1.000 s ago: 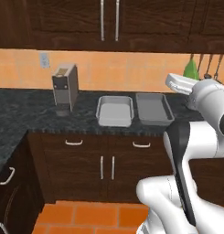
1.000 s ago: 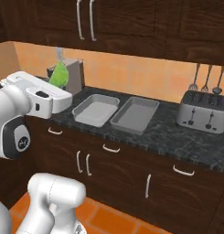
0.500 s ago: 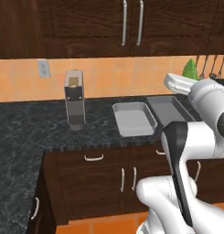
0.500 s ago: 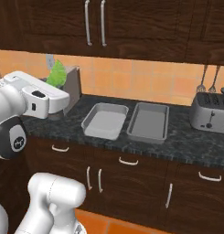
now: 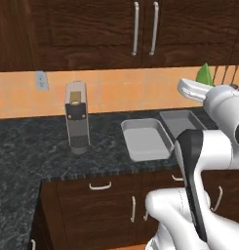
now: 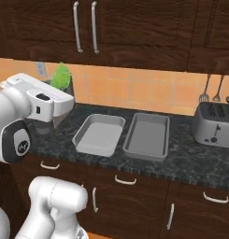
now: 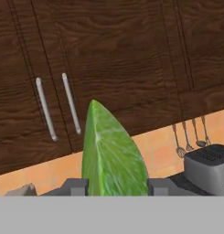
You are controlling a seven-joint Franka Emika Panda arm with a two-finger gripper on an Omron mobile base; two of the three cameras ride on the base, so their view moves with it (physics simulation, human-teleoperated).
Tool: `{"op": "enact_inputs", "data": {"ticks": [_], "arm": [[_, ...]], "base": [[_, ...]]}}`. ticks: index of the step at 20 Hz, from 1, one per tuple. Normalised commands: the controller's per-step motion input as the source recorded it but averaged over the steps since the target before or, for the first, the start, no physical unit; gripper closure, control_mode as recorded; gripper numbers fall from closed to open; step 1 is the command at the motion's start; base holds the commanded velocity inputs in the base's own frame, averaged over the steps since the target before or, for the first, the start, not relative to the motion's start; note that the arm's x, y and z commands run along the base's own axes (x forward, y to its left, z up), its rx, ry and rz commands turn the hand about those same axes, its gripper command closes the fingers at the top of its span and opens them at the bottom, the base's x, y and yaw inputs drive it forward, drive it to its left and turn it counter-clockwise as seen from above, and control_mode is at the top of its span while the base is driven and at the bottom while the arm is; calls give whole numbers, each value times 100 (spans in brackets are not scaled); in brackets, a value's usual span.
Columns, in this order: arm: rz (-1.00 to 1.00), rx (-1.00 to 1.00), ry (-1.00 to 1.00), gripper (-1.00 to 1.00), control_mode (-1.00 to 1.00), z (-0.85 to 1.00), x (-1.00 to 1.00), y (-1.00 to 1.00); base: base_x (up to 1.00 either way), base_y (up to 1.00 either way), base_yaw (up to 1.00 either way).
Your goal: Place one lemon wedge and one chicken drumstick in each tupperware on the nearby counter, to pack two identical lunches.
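My gripper (image 7: 117, 187) is shut on a green lemon wedge (image 7: 112, 151), which stands point-up between the two fingers (image 7: 74, 186). From the base the wedge (image 5: 205, 74) (image 6: 61, 76) sticks up from the gripper (image 5: 201, 84) (image 6: 60, 85), held high and short of the counter (image 5: 38, 146) (image 6: 190, 163). Two light-grey tupperware trays lie side by side on the counter, both bare inside: the left one (image 5: 145, 139) (image 6: 99, 135) and the right one (image 5: 182, 122) (image 6: 147, 135). The chicken drumstick is out of view.
A tall dark grey appliance (image 5: 77, 117) stands on the counter left of the trays. A silver toaster (image 6: 214, 123) (image 7: 207, 167) sits at the right, with utensils (image 6: 218, 88) hanging on the orange tiled wall. Dark wood cabinets run above and below.
Both base views have shifted and drawn closer to the counter, so the camera moved with the base. The gripper keeps the wedge held high.
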Motion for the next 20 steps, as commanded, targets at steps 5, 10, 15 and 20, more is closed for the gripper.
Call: {"op": "enact_inputs", "data": {"ticks": [5, 10, 15, 20], "arm": [[0, 0, 0, 100, 100, 0, 0, 0], [0, 0, 0, 100, 100, 0, 0, 0], [0, 12, 5, 100, -100, -60, 33, 4], [0, 10, 35, 100, -100, -88, 20, 10]], "base": [[39, 7, 0], [44, 5, 0], [0, 0, 0], [0, 0, 0]]}}
